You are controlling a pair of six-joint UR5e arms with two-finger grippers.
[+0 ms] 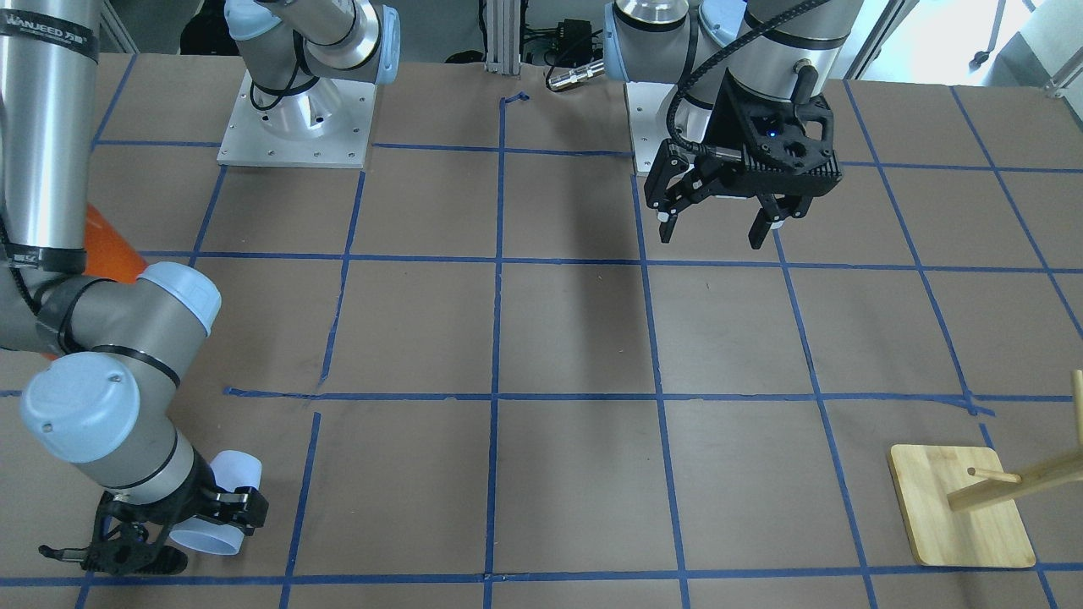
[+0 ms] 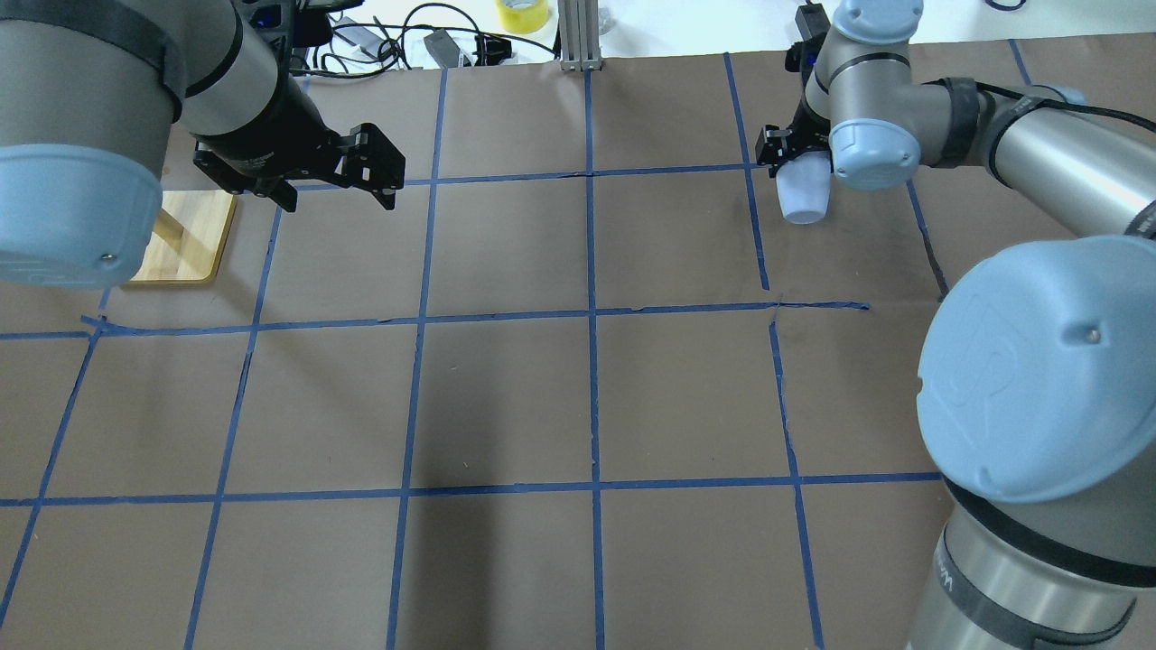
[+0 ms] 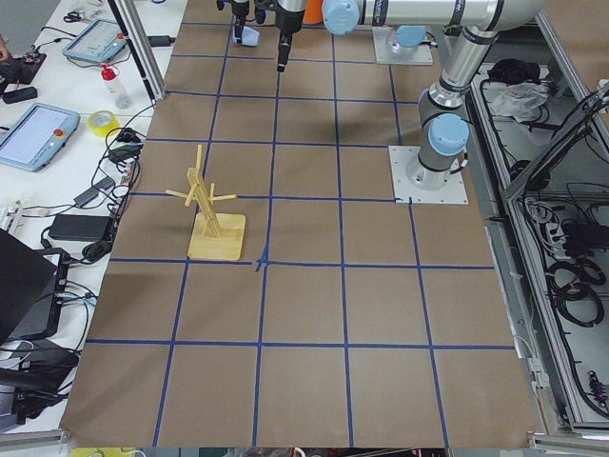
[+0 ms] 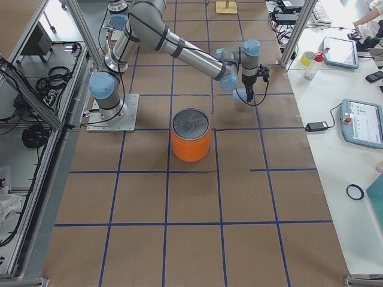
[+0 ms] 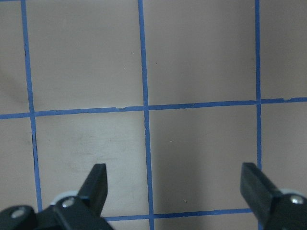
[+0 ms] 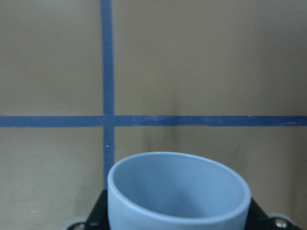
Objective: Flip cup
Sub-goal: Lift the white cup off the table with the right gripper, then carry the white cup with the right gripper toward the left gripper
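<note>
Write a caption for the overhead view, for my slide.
Right gripper holds the cup over the taped table; left gripper hangs open and empty.

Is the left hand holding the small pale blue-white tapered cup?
No, the left hand is open with nothing between its fingers; the cup is gripped in the right hand.

Lab w/ grid-taped table point(image 3: 304, 314), teach pendants point(image 3: 34, 135)
</note>
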